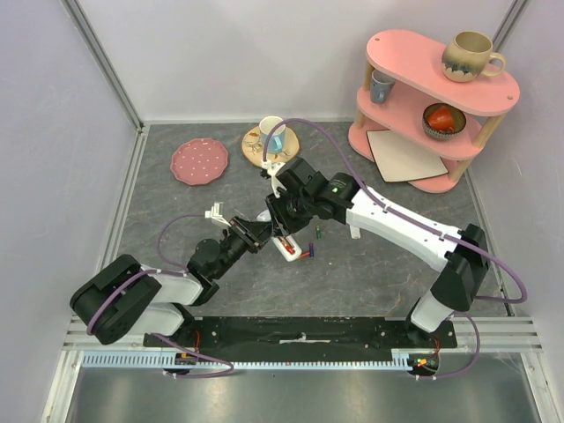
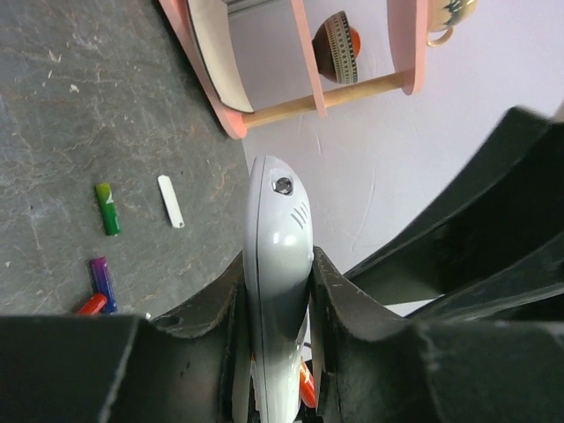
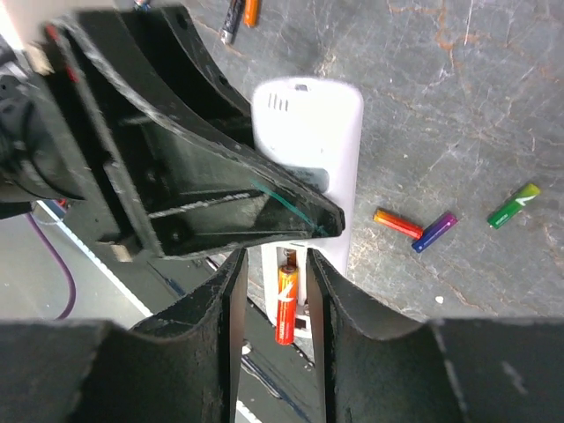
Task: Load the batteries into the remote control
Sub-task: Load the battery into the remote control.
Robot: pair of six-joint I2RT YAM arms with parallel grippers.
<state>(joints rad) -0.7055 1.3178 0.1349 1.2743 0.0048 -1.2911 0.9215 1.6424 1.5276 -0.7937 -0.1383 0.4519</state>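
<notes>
My left gripper is shut on the white remote control and holds it edge-on above the table; in the top view the gripper is at the table's middle. In the right wrist view the remote shows its back, with an orange battery lying in the recess and sticking out past its end. My right gripper is open, its fingers either side of that battery without touching it. Red-orange, blue-purple and green batteries lie loose on the table.
A small white strip lies by the green battery. Two more batteries lie beyond the remote. A pink shelf with a mug and bowl stands at the back right. A pink plate and a cup on a wooden coaster are at the back.
</notes>
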